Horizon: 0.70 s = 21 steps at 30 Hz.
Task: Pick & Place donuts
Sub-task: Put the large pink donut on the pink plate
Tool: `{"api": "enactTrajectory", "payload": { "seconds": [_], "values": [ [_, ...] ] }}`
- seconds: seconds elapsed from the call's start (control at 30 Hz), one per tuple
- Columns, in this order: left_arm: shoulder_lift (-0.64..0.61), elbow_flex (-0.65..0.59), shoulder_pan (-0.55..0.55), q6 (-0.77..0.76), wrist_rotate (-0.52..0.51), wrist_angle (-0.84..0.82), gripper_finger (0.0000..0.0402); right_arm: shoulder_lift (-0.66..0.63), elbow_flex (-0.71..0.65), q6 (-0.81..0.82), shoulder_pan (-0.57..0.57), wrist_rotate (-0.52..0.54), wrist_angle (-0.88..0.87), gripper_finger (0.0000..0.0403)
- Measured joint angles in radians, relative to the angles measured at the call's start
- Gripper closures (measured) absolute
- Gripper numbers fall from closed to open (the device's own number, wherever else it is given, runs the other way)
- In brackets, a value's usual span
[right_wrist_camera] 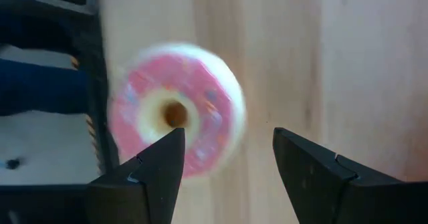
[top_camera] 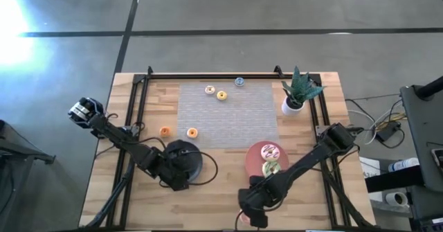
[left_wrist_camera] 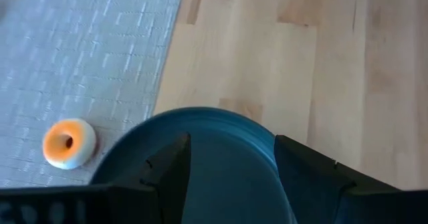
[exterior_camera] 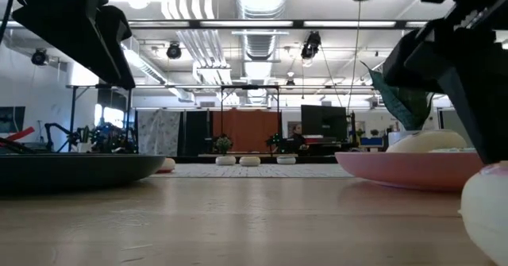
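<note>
No legible writing; right pincer (right_wrist_camera: 227, 167) wide above pink-white sprinkled ring donut (right_wrist_camera: 175, 108) on pale wood-grain table (right_wrist_camera: 361, 63); left pincer (left_wrist_camera: 231, 174) wide over smooth dark plate (left_wrist_camera: 227, 144).

I'm running this in a big open lab or workshop hall. Far beyond my left gripper (exterior_camera: 75, 28) I see exposed ceiling ducts (exterior_camera: 262, 12), strip lights and hung spotlights (exterior_camera: 311, 45). Past the right gripper (exterior_camera: 468, 59) stands a dark monitor (exterior_camera: 323, 123). The wooden bench (top_camera: 228, 197) sits on polished concrete floor (top_camera: 242, 10), with loose cables (top_camera: 377, 129) beside that arm.
</note>
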Motion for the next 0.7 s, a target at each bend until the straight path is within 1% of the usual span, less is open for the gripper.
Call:
{"api": "enactTrajectory", "payload": {
  "seconds": [0.07,0.2,0.3,0.47,0.57,0.63,0.7],
  "values": [
    [0.000,0.000,0.000,0.010,-0.011,0.000,0.0212,0.003,-0.005,0.006,-0.001,-0.012,0.054,0.0184],
    [0.000,0.000,0.000,0.021,-0.012,0.000,0.0212,0.046,-0.010,0.020,-0.002,-0.050,0.098,0.0184],
    [0.000,0.000,0.000,0.021,-0.012,0.000,0.0212,0.070,-0.011,0.025,-0.002,-0.052,0.109,0.0184],
    [0.000,-0.002,0.000,0.018,-0.010,0.000,0.0212,0.071,-0.011,0.027,-0.004,-0.048,0.106,0.0188],
    [0.000,-0.002,0.000,0.017,-0.009,0.000,0.0212,0.068,-0.011,0.031,-0.007,-0.047,0.085,0.0212],
    [0.000,-0.002,0.000,0.016,-0.009,0.000,0.0212,0.067,-0.011,0.053,-0.009,-0.048,0.079,0.0243],
    [0.000,-0.002,0.000,0.015,-0.008,0.000,0.0212,0.057,-0.011,0.062,-0.013,-0.047,0.077,0.0283]
  ]
}}
